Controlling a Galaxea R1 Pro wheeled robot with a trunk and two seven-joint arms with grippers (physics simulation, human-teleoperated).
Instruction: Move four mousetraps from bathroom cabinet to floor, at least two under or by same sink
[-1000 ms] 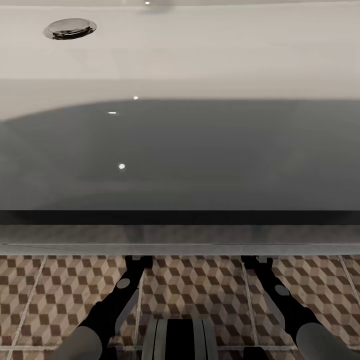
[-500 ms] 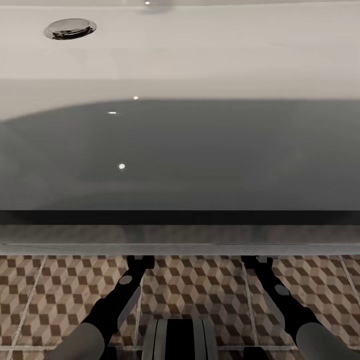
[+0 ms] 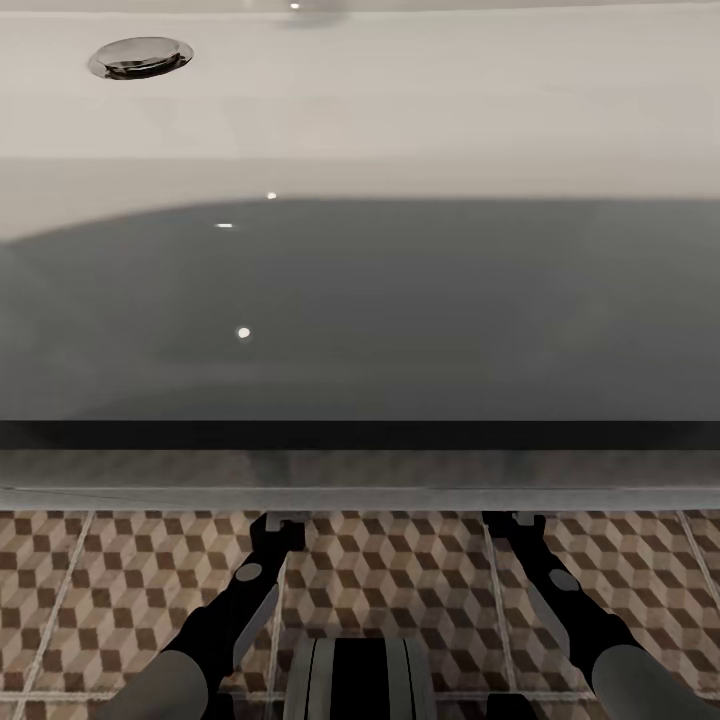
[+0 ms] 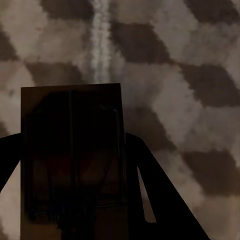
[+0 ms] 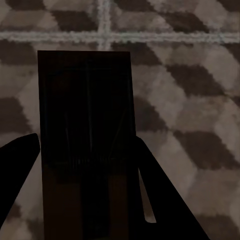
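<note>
Left gripper (image 4: pixel 75 200) fingers clamped on a mousetrap (image 4: pixel 72 155), held over the bathroom floor (image 4: pixel 190 100). Right gripper (image 5: pixel 85 200) likewise grips a second mousetrap (image 5: pixel 86 130) above the tiles, near a grout line (image 5: pixel 150 36).

Two mousetraps visible, each flat brown wooden board with dark wire parts.
- mousetrap in left end effector (image 4: pixel 70 160): clamped between dark fingers, above bathroom floor (image 4: pixel 190 75).
- mousetrap in right end effector (image 5: pixel 86 135): same pose, between fingers, over cube-pattern tiles, grout line beyond its far edge.
</note>
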